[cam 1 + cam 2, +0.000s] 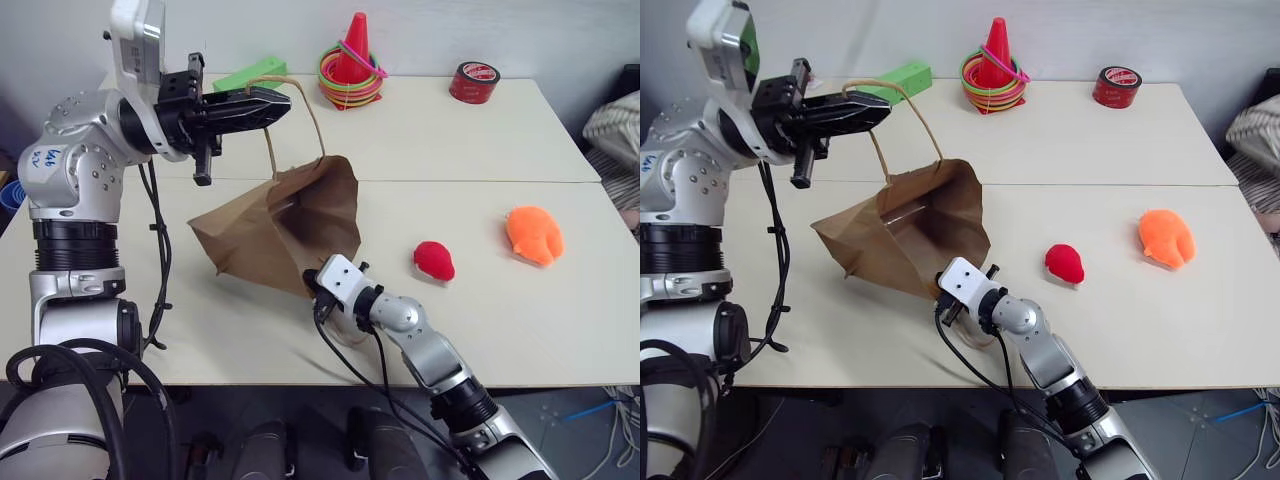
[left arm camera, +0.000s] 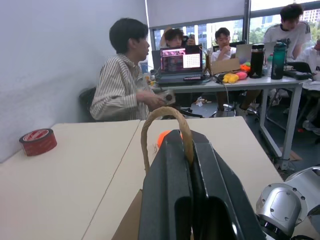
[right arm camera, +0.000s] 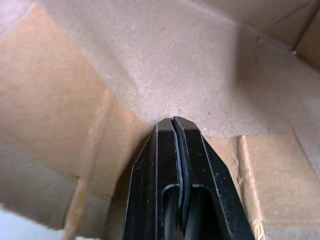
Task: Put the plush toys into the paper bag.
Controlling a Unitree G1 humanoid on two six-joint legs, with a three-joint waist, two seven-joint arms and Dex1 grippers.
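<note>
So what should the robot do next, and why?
Probably let the right claw release the paper bag and reach for the red plush toy. The left claw is shut on a handle, holding the bag's mouth up and open, while both the red toy and the orange plush toy lie on the table, outside the bag.

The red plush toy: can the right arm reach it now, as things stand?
Probably not at once. The right claw is shut on the paper bag at its rim. The red plush toy lies bare on the table, nothing blocking, but the claw must let go first.
</note>
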